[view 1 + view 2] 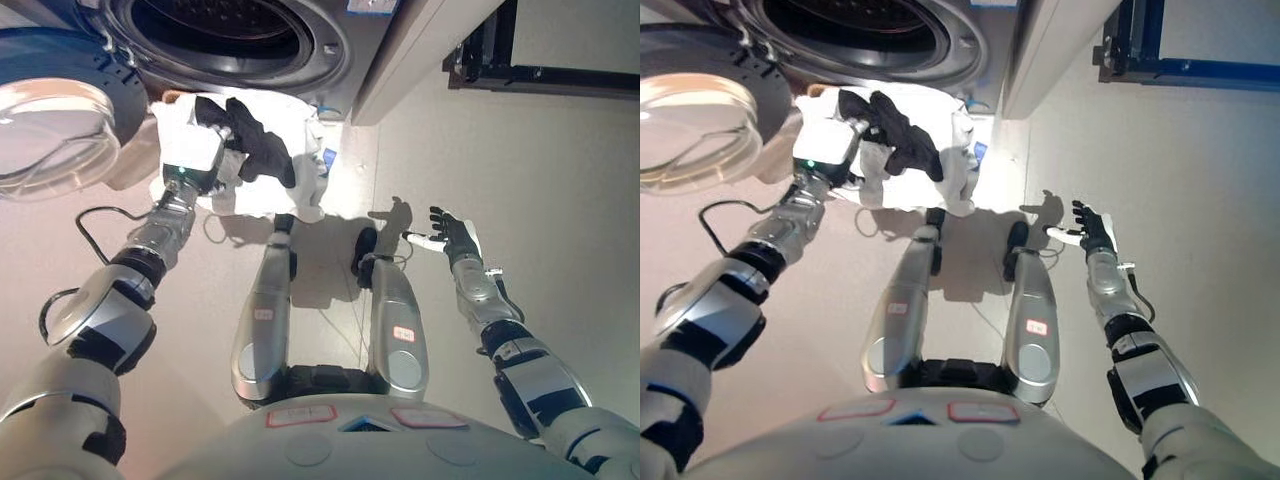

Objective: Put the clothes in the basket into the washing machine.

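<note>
Left hand (pixel 232 150) pinches a black garment (pixel 262 148) over the white basket (pixel 300 190) near the washing machine (pixel 240 40); right hand (pixel 452 236) spread, idle at right

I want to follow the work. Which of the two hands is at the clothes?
The left hand, at the white and black clothes below the washing machine. The right hand hangs open over bare floor.

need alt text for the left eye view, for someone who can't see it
The robot's left hand grips a dark garment over a pile of white clothes below the open washing machine. Its round door hangs open at left. The right hand hovers open over bare floor.
</note>
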